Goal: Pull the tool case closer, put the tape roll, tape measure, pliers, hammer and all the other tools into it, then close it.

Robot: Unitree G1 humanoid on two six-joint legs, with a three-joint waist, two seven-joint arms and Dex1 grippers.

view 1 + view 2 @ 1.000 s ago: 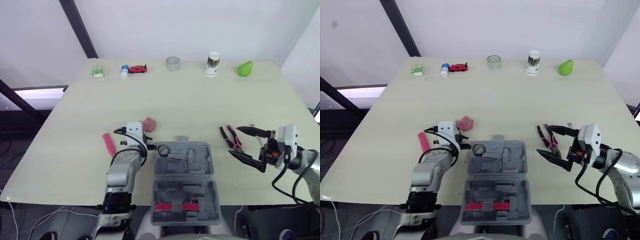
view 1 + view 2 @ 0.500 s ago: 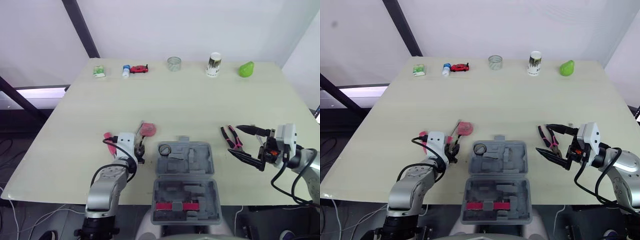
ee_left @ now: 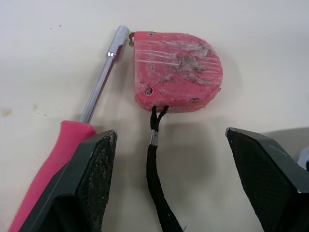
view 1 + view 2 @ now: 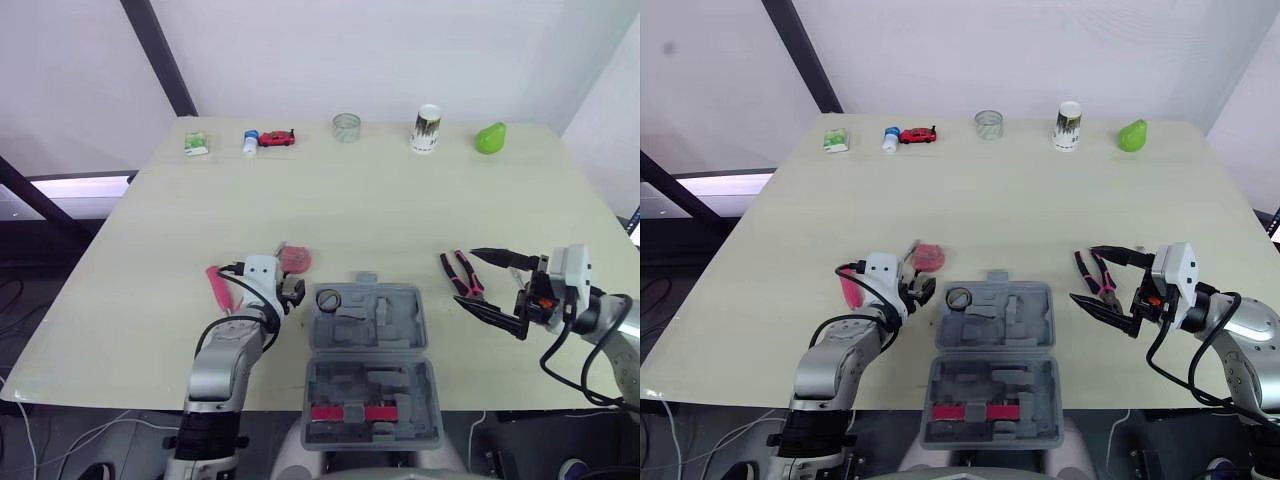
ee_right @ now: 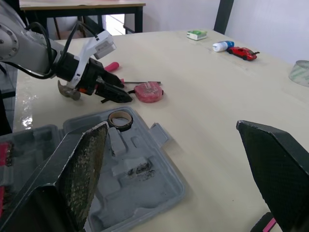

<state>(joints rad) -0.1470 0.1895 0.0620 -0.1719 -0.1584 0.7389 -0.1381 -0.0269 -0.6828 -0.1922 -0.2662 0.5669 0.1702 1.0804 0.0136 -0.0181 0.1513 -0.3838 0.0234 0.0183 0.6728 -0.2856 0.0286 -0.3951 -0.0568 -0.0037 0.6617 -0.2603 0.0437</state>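
Left tool (image 4: 291, 291) edged back toward tool case (image 4: 398, 322); tape roll (image 4: 328, 298) lies inside.

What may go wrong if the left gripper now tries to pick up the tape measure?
1. The screwdriver lies right beside the tape measure, and its handle is next to one finger of the open left gripper. Closing may catch or push it.
2. The black strap trails between the fingers. It may snag, or later hang over the edge of the tool case.
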